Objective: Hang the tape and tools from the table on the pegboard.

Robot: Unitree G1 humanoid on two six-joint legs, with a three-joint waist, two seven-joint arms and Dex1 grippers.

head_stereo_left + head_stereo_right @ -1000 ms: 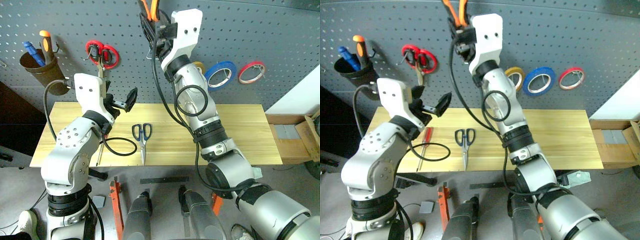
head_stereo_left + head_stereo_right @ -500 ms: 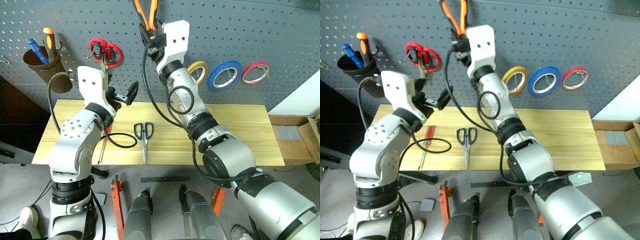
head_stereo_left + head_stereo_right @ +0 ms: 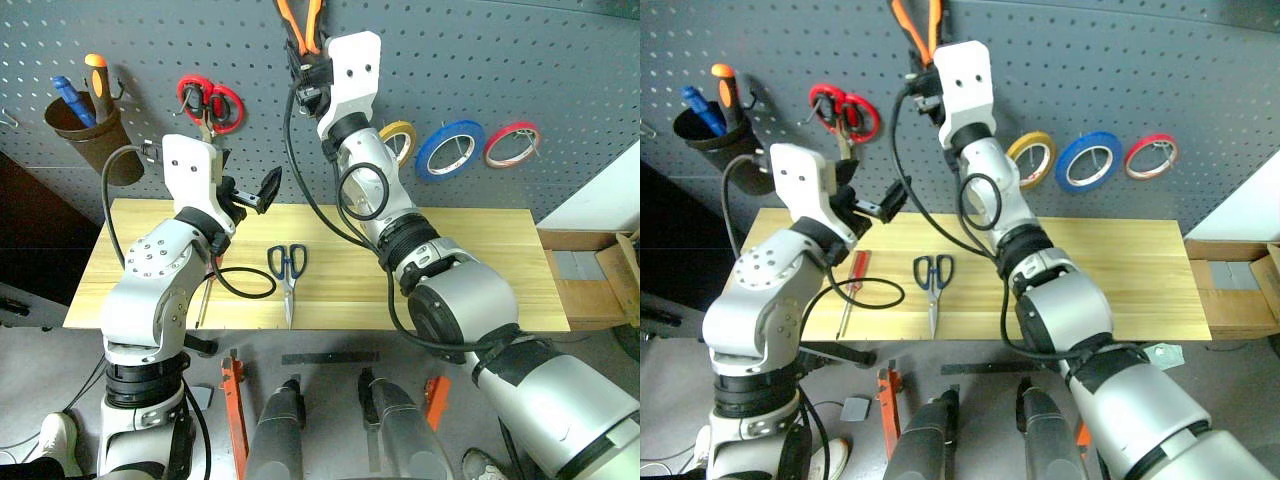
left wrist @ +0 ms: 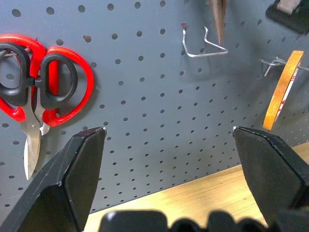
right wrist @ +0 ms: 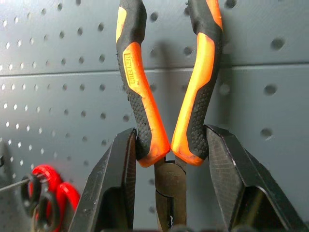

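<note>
My right gripper is raised against the dark grey pegboard, shut on the orange-and-black pliers. Their handles point up and their nose hangs down between the fingers. The left gripper is open and holds nothing, facing the board just above the table. Dark blue-handled scissors lie on the table's middle left. The red-handled screwdriver lies beside them, under my left arm. The blue tape hangs on the board.
On the board, a yellow roll hangs left of the blue tape and a red roll right of it. Red-handled scissors and a brown cup of tools hang at the left. A bare metal hook sits below the pliers' nose.
My right gripper has moved a little closer to the pegboard with the pliers, the arm bending more. The left gripper has stayed put. The view itself has shifted.
</note>
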